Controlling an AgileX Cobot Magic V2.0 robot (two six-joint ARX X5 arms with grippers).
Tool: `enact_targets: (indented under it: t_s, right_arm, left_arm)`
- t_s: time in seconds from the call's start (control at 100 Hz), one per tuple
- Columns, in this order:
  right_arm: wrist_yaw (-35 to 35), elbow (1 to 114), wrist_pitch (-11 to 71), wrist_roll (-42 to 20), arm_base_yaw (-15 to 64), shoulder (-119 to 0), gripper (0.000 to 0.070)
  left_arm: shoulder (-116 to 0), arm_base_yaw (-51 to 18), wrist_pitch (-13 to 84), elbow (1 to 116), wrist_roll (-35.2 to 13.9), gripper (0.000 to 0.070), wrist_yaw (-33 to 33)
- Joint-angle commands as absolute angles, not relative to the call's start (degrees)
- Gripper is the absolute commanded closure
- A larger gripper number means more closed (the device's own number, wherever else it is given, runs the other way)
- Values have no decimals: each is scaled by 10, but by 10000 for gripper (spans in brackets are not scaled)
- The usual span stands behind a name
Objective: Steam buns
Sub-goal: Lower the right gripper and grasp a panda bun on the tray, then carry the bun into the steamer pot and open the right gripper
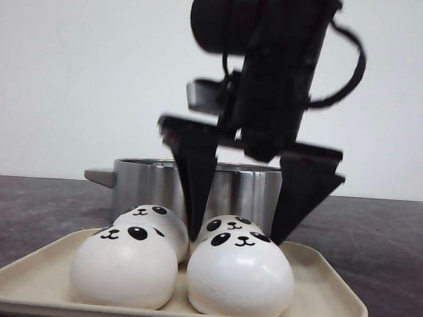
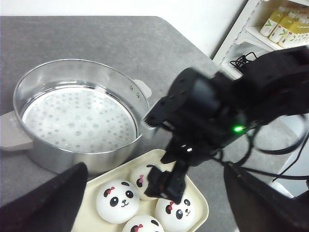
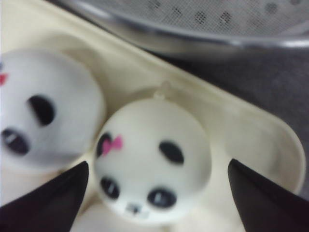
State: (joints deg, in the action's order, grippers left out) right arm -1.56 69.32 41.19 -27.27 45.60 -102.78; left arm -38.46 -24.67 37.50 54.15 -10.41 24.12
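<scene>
While my right gripper (image 1: 239,229) hangs open over the tray (image 1: 332,301), its 2 fingers straddle the back right bun (image 3: 152,169), empty and, as far as I can tell, not yet touching it. All 4 buns (image 2: 142,205) sit packed together on that tray, just in front of the steamer pot (image 2: 77,116), whose perforated floor is bare.

I judge the buns to be light, soft and squishy, with a smooth skin that may slip, so I would close gently across the widest part of the dome, low on its sides, and stop before it bulges out of the jaws. The neighbour bun (image 3: 46,108) lies just beside or touching it, leaving little room for the inner finger; the outer finger has free tray between bun and raised lip.

Lifting calls for a straight rise to clear the tray lip and then the pot's tall rim (image 1: 196,166), close behind. Room above the pot looks open. My left gripper (image 2: 154,203) hovers open and empty, high above the scene, well apart.
</scene>
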Motion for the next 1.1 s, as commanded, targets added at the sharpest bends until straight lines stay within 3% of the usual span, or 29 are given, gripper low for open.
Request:
enact_targets:
  t_s: [0.0, 0.11, 0.21, 0.27, 0.38, 0.56, 0.79, 0.99, 1.09]
  right_arm:
    - [-15, 702, 401, -277, 458, -1047, 137]
    - [-15, 702, 388, -279, 453, -1061, 148]
    - [-16, 702, 388, -279, 448, -1070, 249]
    - [-15, 702, 392, -279, 446, -1072, 381]
    - [-15, 702, 392, -279, 446, -1072, 700]
    - [0, 717, 400, -280, 447, -1055, 700]
    - [3, 801, 479, -259, 482, -969, 700]
    - [107, 896, 445, -217, 504, -905, 700]
    - [126, 955, 418, -183, 488, -907, 700]
  left_arm:
    - [-387, -252, 370, 549, -97, 144, 240]
    - [-387, -255, 376, 549, -97, 144, 239]
    - [-387, -256, 382, 549, -97, 144, 239]
    - [-387, -256, 382, 549, -97, 144, 238]
    - [-387, -256, 381, 549, -97, 144, 233]
    - [-387, -256, 381, 549, -97, 144, 213]
    - [-387, -256, 376, 549, -96, 144, 205]
    - [-387, -256, 370, 549, -96, 144, 186]
    - [-388, -256, 361, 549, -97, 144, 181]
